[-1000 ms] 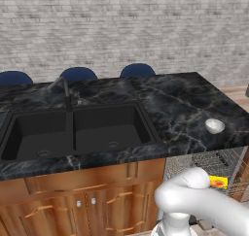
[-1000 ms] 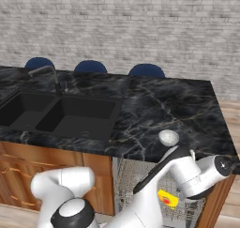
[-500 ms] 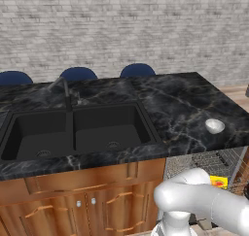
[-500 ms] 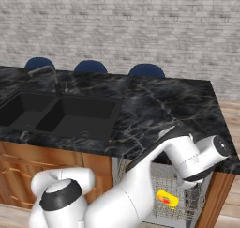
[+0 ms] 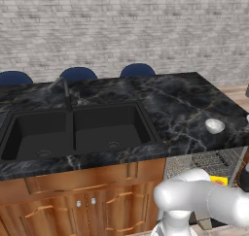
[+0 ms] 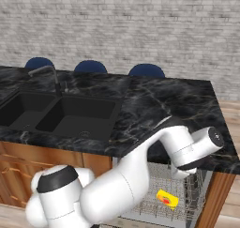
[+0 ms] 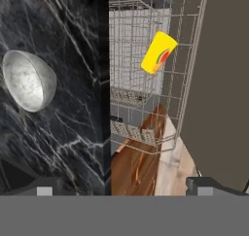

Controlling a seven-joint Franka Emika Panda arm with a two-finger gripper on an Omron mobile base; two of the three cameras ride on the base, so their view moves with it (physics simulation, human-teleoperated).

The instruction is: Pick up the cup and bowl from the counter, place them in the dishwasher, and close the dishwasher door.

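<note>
The bowl (image 5: 214,126), a small grey metal one, sits on the black marble counter (image 5: 180,99) near its right front edge. In the hand view the bowl (image 7: 28,80) lies left of the counter edge. The cup (image 7: 158,52) is yellow and lies on its side in the dishwasher's wire rack (image 7: 138,60); the cup (image 6: 167,198) also shows low in the rack. The dishwasher door (image 7: 219,84) hangs open beside the rack. My gripper (image 7: 124,186) hovers over the counter edge between bowl and rack, open, with nothing between its fingers.
A black double sink (image 5: 78,130) with a faucet (image 5: 63,87) takes up the left of the counter. Brown wooden cabinets (image 5: 82,201) stand beneath it. Blue chair backs (image 5: 137,70) line the far side. My white arm (image 6: 154,152) crosses in front of the dishwasher opening.
My hand has risen from over the dishwasher rack to the counter's front edge, and the elbow has swung. The cup stays in the rack and the bowl has not moved.
</note>
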